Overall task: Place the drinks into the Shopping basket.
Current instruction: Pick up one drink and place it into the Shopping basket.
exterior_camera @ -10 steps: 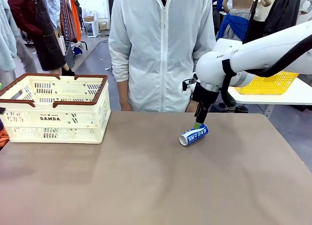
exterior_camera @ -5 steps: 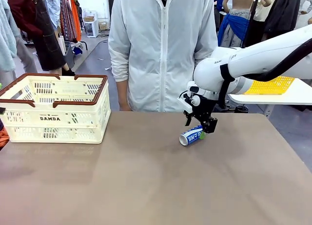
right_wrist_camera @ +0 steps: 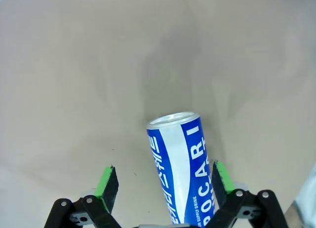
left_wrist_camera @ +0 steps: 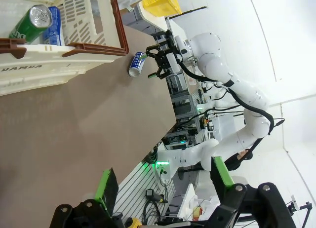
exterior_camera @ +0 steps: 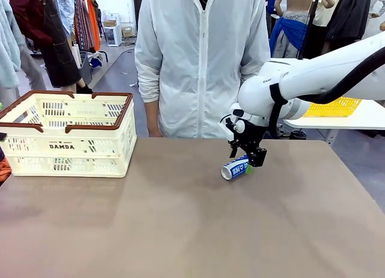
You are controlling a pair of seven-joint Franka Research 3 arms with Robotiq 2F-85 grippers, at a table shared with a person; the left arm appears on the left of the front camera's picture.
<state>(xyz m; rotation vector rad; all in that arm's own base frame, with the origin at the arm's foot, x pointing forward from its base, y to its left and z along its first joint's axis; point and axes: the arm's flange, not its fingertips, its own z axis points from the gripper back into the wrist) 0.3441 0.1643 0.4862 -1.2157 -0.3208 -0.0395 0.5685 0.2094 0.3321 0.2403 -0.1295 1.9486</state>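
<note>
A blue and white drink can (exterior_camera: pixel 234 168) lies on its side on the brown table, right of centre, its silver top turned toward me. My right gripper (exterior_camera: pixel 245 160) is down at the can's far end, open, a finger on either side. In the right wrist view the can (right_wrist_camera: pixel 180 165) lies between the green pads (right_wrist_camera: pixel 107 183), nearer the right one. The Shopping basket (exterior_camera: pixel 96 126) stands at the table's far left. It holds a green can (left_wrist_camera: pixel 30 22) and a blue can (left_wrist_camera: pixel 52 25). My left gripper (left_wrist_camera: pixel 164 181) is open, well away from the basket's rim (left_wrist_camera: pixel 118 30).
A person in a white jacket (exterior_camera: pixel 201 61) stands at the far edge, just behind the lying can. A yellow mesh basket (exterior_camera: pixel 334 105) rests on a separate white table at the right. Bare tabletop (exterior_camera: pixel 180 224) stretches between the can and the cream basket.
My right gripper has turned at the wrist and come down, from standing above the can's far end to straddling the can. The can and basket have not moved.
</note>
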